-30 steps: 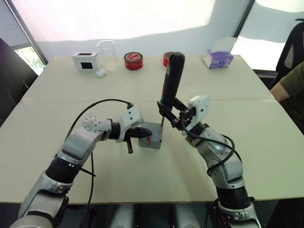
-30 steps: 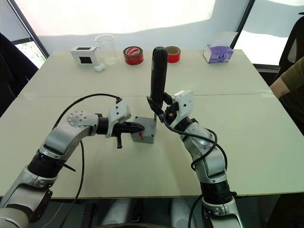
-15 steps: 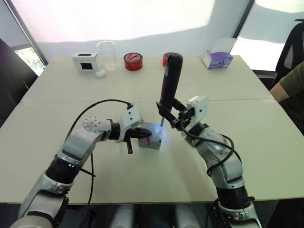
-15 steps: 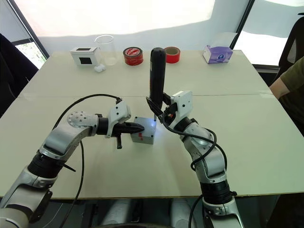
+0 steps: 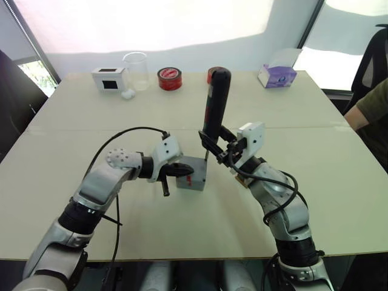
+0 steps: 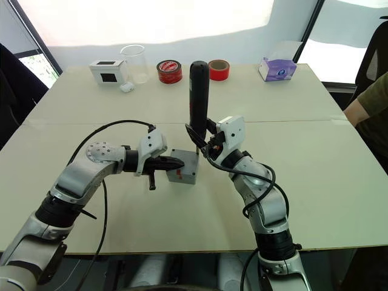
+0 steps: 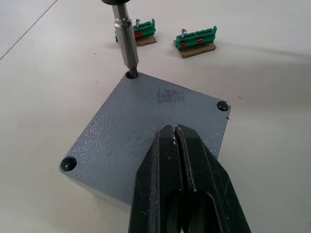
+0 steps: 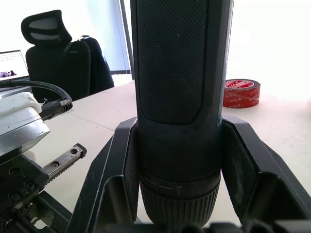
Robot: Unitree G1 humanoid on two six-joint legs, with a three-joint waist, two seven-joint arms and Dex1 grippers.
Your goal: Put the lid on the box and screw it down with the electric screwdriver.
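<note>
The grey box (image 5: 194, 177) sits mid-table with the lid (image 7: 146, 121) lying flat on top of it, screw holes showing at its corners. My left gripper (image 7: 174, 130) is shut, and its fingertips rest on the lid's top from the box's left side. My right gripper (image 5: 213, 143) is shut on the electric screwdriver (image 5: 216, 103), a thick black stick held nearly upright over the box's far right corner. Its metal bit (image 7: 126, 39) stands in that corner's screw hole. The red mark shows on the box's front wall.
Two small green pieces (image 7: 196, 39) lie on the table just to the right of the box. At the far edge stand a white box with a black window (image 5: 110, 77), a clear beaker (image 5: 137, 69), red tape rolls (image 5: 170, 77) and a tissue box (image 5: 277, 74). A person's arm (image 5: 368, 109) shows at right.
Half a second ago a light at the screwdriver's tip lit the box's top; it is off now. The screwdriver's upper end has leaned slightly left. The left gripper has stayed put.
</note>
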